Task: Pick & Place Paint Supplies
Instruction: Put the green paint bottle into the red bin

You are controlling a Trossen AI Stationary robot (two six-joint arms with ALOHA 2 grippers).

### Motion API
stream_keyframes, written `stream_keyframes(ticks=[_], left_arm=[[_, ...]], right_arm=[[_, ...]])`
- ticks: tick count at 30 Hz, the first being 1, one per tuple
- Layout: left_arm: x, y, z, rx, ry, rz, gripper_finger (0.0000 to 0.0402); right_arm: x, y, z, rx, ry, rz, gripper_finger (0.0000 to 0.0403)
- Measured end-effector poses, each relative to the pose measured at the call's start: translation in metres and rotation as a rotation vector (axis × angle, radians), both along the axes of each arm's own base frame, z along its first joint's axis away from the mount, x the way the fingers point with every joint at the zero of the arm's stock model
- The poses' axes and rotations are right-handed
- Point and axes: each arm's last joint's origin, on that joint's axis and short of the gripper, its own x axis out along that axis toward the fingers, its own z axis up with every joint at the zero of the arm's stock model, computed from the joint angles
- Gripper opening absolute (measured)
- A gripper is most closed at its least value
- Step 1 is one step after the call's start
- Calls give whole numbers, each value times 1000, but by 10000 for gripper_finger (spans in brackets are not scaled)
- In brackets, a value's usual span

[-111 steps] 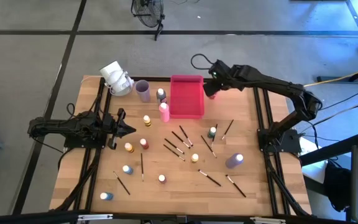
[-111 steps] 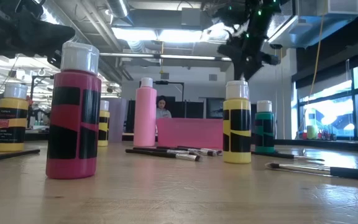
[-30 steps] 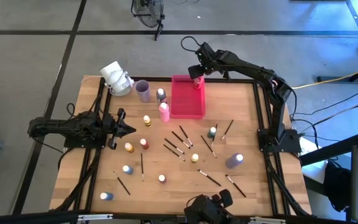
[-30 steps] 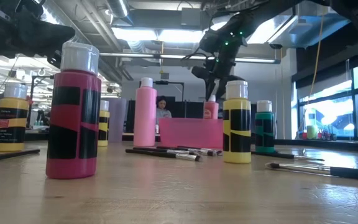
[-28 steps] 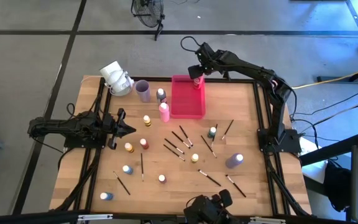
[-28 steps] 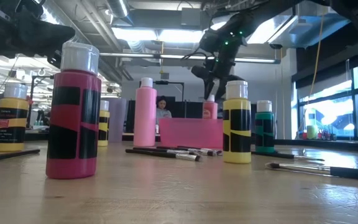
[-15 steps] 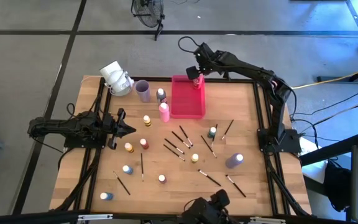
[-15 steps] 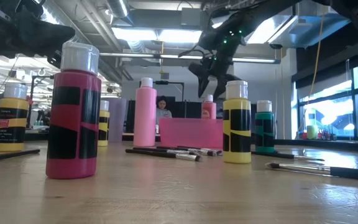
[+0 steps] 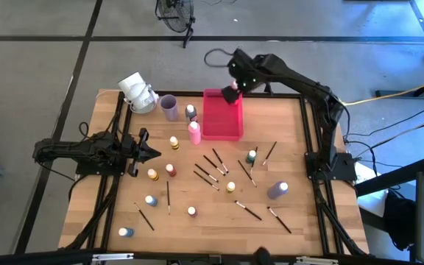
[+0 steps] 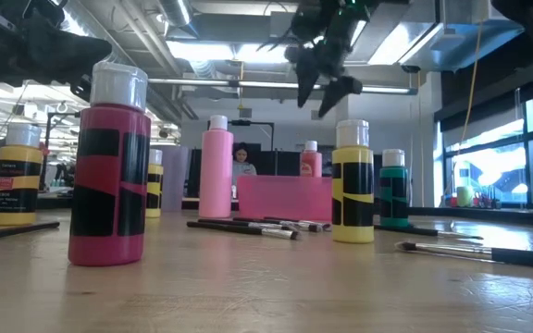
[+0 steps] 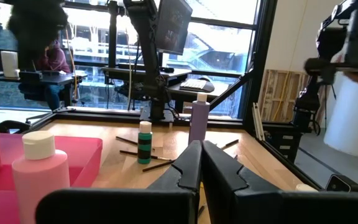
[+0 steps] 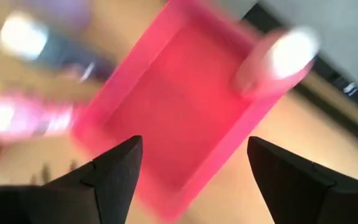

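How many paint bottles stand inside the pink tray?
1. The red bottle stands in a corner of the tray on the right arm's side, below the open right gripper, which may hide something small there.

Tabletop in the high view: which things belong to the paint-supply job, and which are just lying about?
Job:
small light-capped paint bottles
thin dark pale-tipped paintbrushes
pink-red rectangular plastic tray, one bottle standing in its corner
lilac cup

Lying about:
white crumpled object at the table's corner
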Motion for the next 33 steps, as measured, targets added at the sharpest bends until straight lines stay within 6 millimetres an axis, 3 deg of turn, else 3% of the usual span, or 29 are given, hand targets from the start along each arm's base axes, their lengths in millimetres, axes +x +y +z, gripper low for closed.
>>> stream_keyframes(ticks=[6,16,22,26,33], left_arm=[[0,0,0,0,0,0,6],[0,0,0,0,0,0,6],[0,0,0,0,1,0,6],[0,0,0,0,0,0,6],[0,0,0,0,0,0,6]], right_arm=[[-9,50,-4,155,271,74,295],[12,114,-17,165,312,234,295],[14,143,-32,164,380,295,295],[12,157,-45,161,439,429,295],[1,169,-54,144,496,534,295]])
